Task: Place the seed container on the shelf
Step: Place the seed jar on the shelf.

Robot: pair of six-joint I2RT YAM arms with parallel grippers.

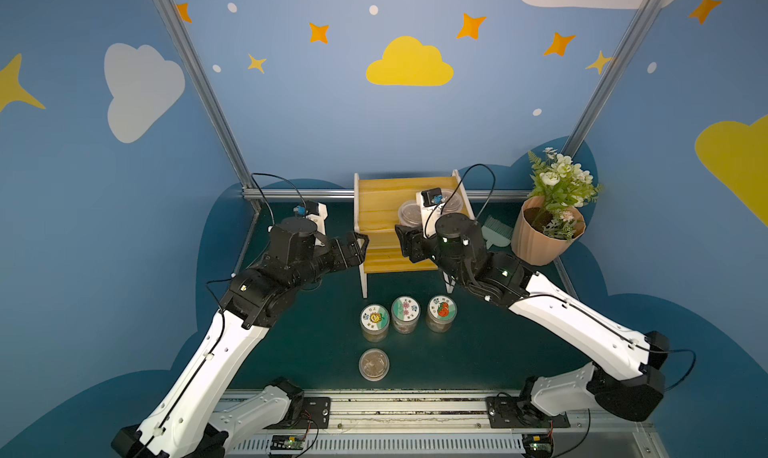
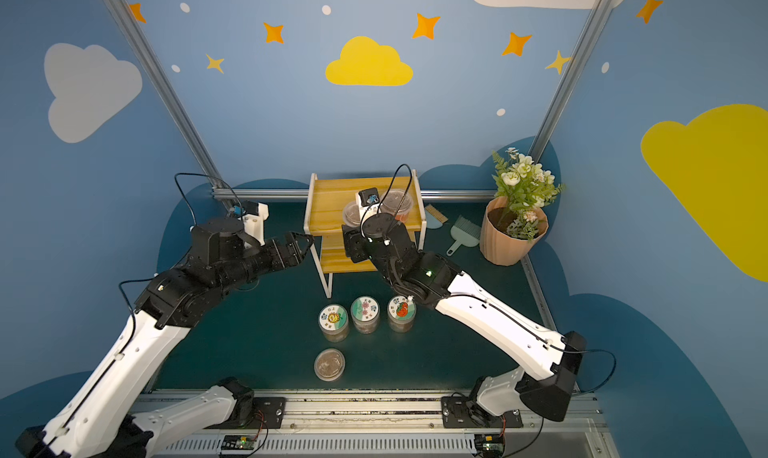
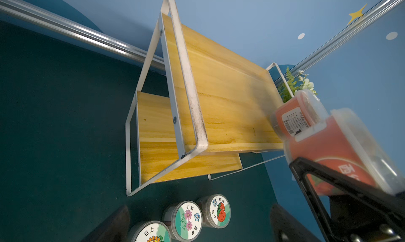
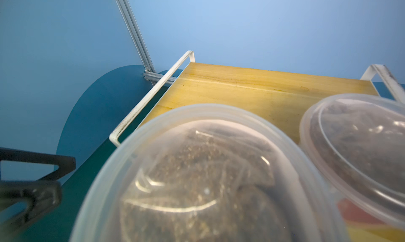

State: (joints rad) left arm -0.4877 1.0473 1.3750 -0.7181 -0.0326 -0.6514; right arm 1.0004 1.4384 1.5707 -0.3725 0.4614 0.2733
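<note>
The shelf, yellow planks in a thin white frame, stands at the back of the table. My right gripper is shut on a seed container with a clear lid and an orange label. It hangs tilted at the front edge of the upper plank. Another such container stands on that plank just to its right. My left gripper is open and empty beside the shelf's left frame.
Three jars with printed lids stand in a row in front of the shelf, and a clear-lidded jar sits nearer the front rail. A flower pot and a small green brush and dustpan are at the back right.
</note>
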